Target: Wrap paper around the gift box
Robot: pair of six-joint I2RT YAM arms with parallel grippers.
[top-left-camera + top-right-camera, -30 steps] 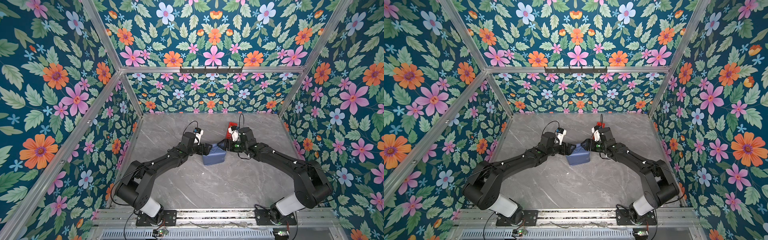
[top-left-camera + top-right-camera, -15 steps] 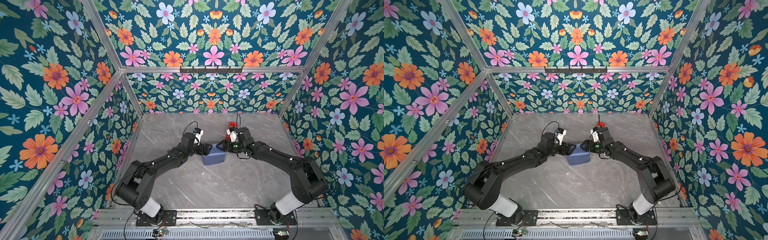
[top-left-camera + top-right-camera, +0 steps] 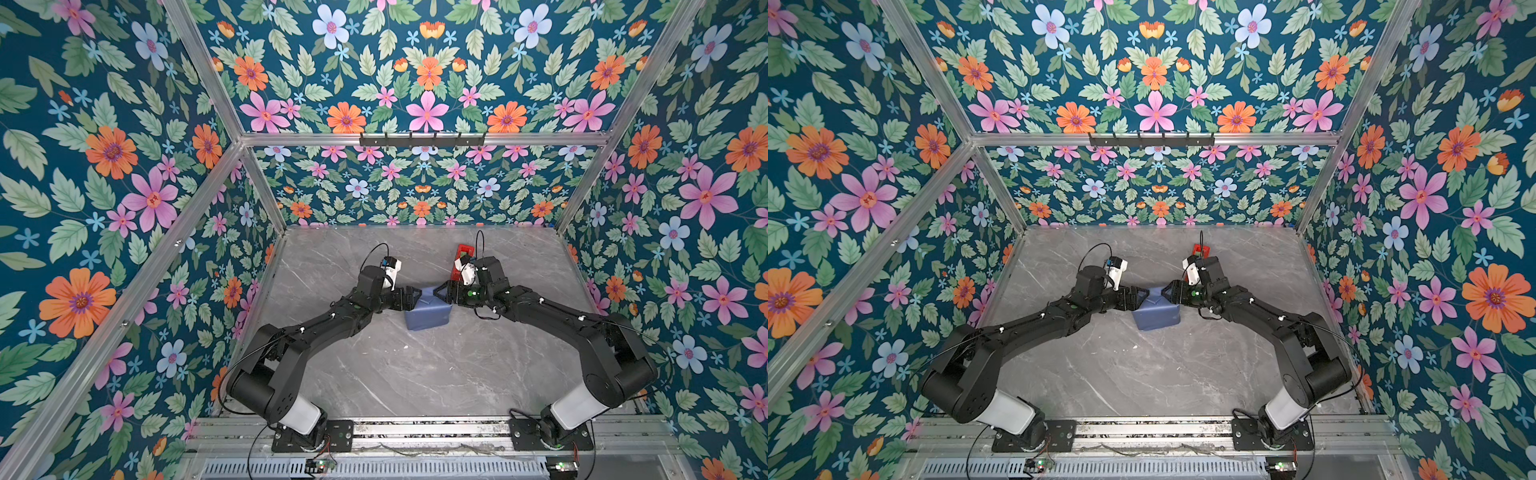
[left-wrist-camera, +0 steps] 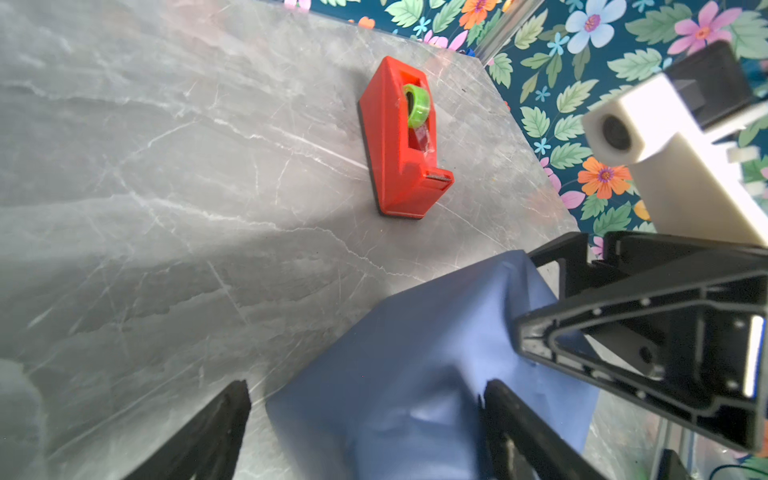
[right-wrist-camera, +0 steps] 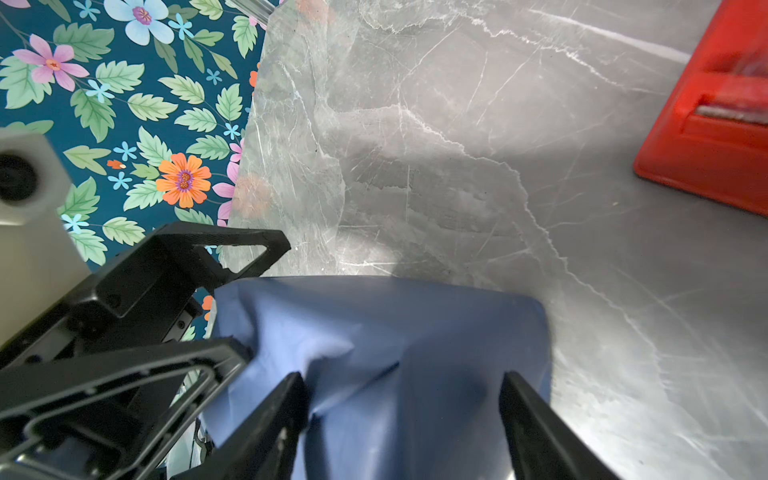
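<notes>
The paper [image 3: 428, 312] [image 3: 1156, 316] shows its slate-blue face and is folded into a boxy bundle at the table's middle. It covers the gift box, which is hidden. My left gripper [image 3: 415, 297] [image 4: 365, 399] is open at the bundle's far left top corner. One of its fingers [image 4: 505, 409] rests against the paper and the other stands off it over the table. My right gripper [image 3: 438, 293] [image 5: 403, 390] faces it at the far right top corner, open, with a creased paper fold between its fingers.
A red tape dispenser [image 3: 462, 254] [image 4: 399, 145] [image 5: 715, 124] with a green roll stands just behind the right wrist. Floral walls close in the grey marble table [image 3: 415, 374] on three sides. Both arms stretch in from the front rail.
The right gripper's jaws have narrowed slightly over the paper. The left arm has drawn back slightly to the left and the bundle has stayed put.
</notes>
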